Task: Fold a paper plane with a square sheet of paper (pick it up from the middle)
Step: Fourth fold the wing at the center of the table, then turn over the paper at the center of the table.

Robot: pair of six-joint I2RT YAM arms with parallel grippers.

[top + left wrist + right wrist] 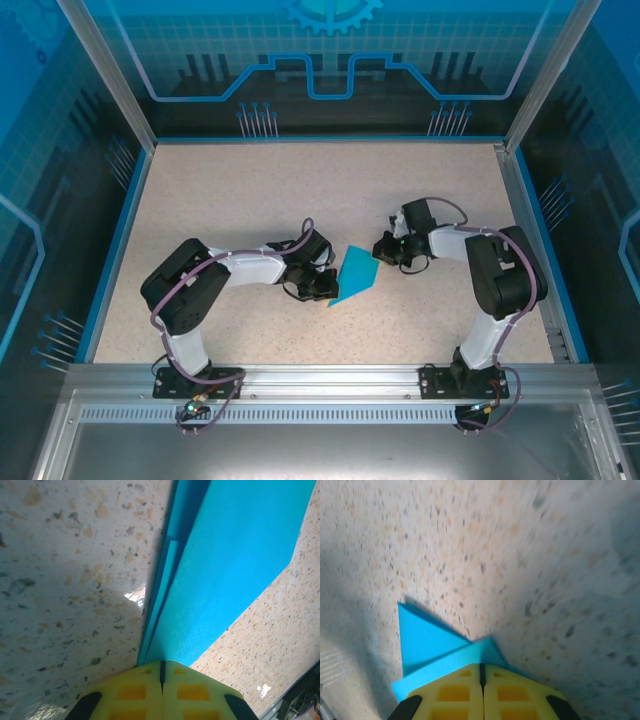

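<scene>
A robotics lab test cell: a speckled beige stone-look worktop (300,190) edged in blue sits boxed in by translucent blue wall panels (330,60) printed with circuit lines and a gear. Aluminium frame posts (106,75) hold the panels, and a slotted aluminium mounting rail (330,378) runs along the near edge.

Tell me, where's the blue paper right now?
The blue paper sits mid-table in the top view, between the left gripper and the right gripper, touching both.

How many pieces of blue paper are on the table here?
1: the folded paper plane on the table, touched at one end by the left gripper, at the other by the right gripper. Another could hide under it.
</scene>
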